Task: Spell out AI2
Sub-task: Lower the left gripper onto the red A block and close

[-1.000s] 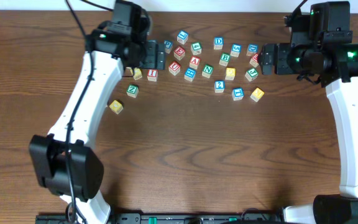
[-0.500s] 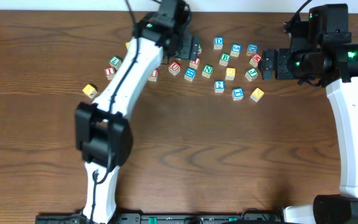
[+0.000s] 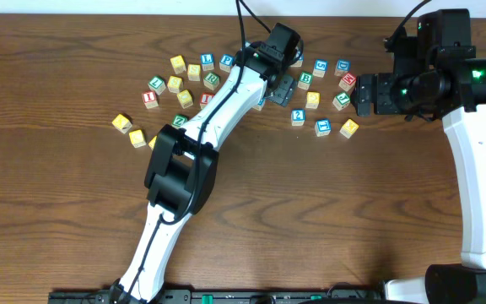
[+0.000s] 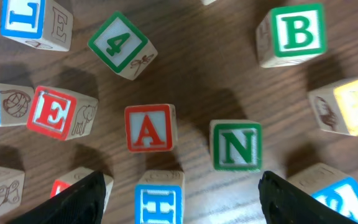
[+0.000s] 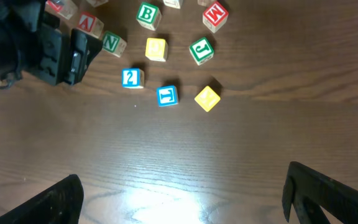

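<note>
left gripper [image 4: 180, 190] spread, empty; red a cube [image 4: 149, 127] at its 11 o'clock. likely light, rigid wood: pinch opposite flat sides, green n cube [image 4: 236, 145] crowding 3 o'clock. right gripper [image 5: 185, 193] spread, empty.

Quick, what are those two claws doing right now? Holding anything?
Left gripper: open, holding nothing.
Right gripper: open, holding nothing.
</note>
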You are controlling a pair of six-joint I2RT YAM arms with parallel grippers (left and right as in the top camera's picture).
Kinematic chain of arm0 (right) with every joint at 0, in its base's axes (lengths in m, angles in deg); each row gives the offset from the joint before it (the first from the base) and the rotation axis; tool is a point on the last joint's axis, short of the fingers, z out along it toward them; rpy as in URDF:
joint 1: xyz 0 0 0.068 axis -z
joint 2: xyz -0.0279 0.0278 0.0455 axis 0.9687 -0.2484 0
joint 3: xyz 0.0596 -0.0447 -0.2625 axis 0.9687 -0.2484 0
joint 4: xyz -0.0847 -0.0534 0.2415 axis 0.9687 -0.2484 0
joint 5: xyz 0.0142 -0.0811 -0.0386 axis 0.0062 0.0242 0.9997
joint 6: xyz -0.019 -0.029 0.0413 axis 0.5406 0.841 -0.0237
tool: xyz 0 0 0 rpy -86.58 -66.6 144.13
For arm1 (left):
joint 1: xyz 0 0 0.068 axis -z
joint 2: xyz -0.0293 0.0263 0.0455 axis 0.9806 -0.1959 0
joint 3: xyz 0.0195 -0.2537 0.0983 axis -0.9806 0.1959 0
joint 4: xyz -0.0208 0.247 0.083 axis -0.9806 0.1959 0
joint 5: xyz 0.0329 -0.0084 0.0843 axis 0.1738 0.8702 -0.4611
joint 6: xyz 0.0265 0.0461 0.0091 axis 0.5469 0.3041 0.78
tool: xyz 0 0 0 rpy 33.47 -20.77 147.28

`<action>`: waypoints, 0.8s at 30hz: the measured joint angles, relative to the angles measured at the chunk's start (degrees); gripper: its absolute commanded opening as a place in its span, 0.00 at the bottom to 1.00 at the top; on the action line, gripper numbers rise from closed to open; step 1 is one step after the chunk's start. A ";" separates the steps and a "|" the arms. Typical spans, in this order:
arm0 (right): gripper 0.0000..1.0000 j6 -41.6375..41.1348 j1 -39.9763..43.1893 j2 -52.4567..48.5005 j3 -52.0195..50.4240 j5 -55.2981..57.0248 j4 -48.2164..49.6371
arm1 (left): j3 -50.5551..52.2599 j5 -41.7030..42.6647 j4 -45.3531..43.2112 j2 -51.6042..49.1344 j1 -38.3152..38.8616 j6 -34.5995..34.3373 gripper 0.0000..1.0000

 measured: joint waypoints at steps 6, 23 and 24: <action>0.99 0.00 0.00 0.00 0.00 0.00 -0.48 | 0.00 -0.35 -3.06 -0.55 -0.61 -0.76 0.78; 0.99 0.00 0.00 0.00 0.00 0.00 -1.60 | -0.04 -0.79 -7.28 -3.26 -1.79 -3.39 0.69; 0.99 0.02 0.00 0.00 0.00 0.00 -1.62 | -0.04 -0.85 -7.67 -3.43 -1.79 -3.34 0.69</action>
